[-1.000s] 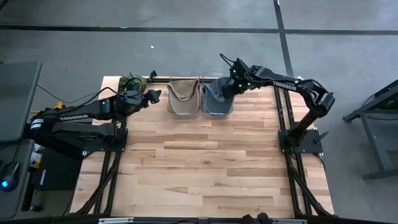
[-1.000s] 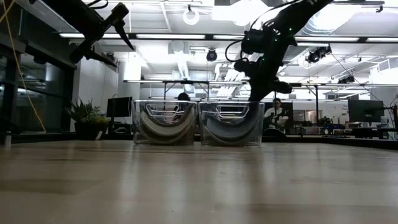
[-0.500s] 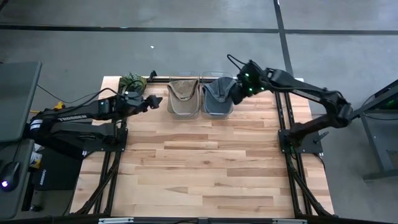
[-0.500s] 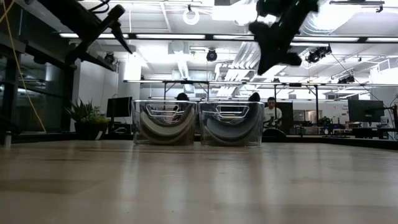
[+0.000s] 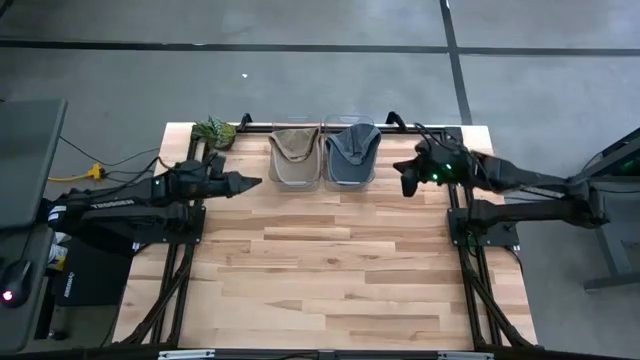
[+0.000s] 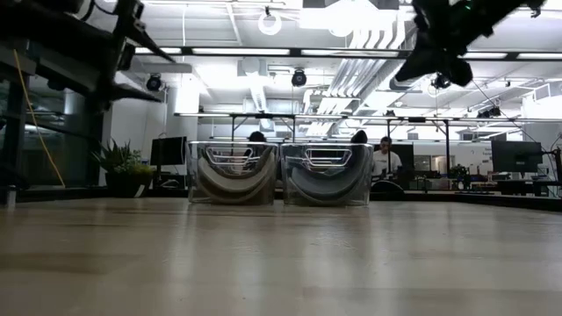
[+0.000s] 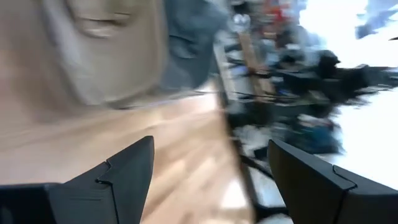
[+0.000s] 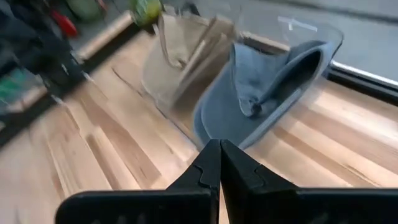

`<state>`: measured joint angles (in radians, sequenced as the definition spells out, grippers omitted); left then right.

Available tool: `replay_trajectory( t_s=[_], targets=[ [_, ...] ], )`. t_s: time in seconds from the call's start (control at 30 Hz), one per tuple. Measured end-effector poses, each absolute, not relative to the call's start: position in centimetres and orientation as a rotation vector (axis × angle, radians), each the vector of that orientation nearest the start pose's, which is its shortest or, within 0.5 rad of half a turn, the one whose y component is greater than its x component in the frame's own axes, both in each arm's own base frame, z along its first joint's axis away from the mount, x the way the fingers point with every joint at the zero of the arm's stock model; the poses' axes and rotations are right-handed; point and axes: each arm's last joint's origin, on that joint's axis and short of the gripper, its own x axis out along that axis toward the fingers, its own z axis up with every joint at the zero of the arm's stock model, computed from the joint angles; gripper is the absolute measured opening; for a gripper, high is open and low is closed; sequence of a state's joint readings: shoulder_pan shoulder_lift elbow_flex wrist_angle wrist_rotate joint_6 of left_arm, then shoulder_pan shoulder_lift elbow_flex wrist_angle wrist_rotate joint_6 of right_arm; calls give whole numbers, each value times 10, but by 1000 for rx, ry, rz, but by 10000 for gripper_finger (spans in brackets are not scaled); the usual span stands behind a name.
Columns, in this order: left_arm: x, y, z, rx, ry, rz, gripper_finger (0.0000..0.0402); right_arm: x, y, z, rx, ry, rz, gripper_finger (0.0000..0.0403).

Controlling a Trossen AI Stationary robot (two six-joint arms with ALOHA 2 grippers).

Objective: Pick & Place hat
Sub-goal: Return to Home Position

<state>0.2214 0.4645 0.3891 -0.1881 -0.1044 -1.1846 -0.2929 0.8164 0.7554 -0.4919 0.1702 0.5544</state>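
High view showed the blue cap (image 5: 351,148) in the right bin (image 5: 340,121) and the brown cap (image 5: 293,150) in the left bin (image 5: 284,122). Left pincer (image 5: 252,182) hovered spread near the left bin; right pincer (image 5: 404,178), pressed together, near the right.

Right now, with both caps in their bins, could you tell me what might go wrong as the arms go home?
The right gripper, shut, hangs beside the right bin; a swing that way might knock it and tip the blue cap. The left gripper, open, points toward the left bin, and its arm lies near the plant, which it could brush.
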Motion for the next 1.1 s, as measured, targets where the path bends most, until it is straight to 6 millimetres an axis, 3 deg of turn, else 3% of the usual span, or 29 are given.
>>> replay_trajectory(
  t_s=[0.27, 0.43, 0.8, 1.1],
  targets=[
    [129, 31, 210, -1160, -70, 296, 291, 147, -42, 243, 589, 160, -523, 0],
    [131, 31, 194, -1223, -95, 262, 291, 146, -42, 221, 620, 120, -525, 0],
    [125, 23, 170, -1315, -110, 210, 291, 143, -40, 223, 590, 119, -472, 0],
    [124, 15, 171, -1306, -186, 220, 291, 129, -41, 224, 554, 68, -394, 0]
  ],
)
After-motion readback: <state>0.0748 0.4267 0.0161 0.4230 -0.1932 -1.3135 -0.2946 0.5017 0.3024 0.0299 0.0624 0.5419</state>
